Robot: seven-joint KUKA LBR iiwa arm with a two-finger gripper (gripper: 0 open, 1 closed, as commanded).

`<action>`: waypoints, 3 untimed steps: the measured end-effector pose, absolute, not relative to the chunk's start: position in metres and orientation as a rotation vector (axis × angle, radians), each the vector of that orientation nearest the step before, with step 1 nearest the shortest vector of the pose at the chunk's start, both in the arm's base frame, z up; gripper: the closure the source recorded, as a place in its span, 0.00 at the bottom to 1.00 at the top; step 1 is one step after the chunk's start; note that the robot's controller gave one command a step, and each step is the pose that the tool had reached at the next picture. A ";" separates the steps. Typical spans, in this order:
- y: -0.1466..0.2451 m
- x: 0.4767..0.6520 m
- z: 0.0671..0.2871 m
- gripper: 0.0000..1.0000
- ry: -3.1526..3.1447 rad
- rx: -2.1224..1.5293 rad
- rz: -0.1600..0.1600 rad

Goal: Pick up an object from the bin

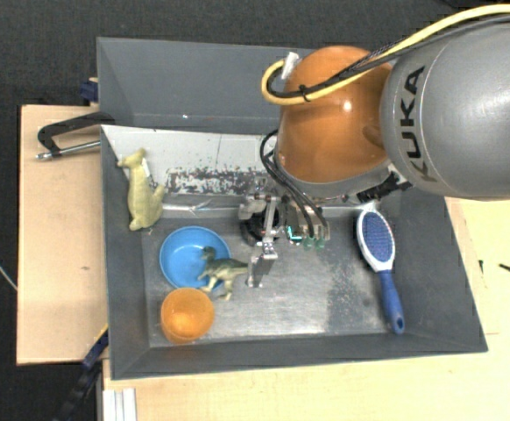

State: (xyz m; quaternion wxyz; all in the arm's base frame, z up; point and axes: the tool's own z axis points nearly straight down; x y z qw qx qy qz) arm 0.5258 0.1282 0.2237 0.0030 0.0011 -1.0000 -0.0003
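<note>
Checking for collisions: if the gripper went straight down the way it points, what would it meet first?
Most likely the bare bin floor: the gripper hangs just right of the small green dinosaur by the blue bowl. Depth is unclear, so it might graze the dinosaur.

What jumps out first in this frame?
The arm's orange wrist cover looms over the bin's upper right, with the gripper below it near mid-bin. Next, the colours at lower left: a blue bowl with a small green dinosaur across its lower-right rim, and an orange cup just below. A blue brush lies along the right side.
</note>
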 end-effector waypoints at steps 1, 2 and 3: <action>0.148 0.554 0.088 0.00 -3.143 0.259 -0.007; 0.147 0.554 0.086 1.00 -3.142 0.255 -0.006; 0.143 0.555 0.213 1.00 -3.145 0.256 -0.005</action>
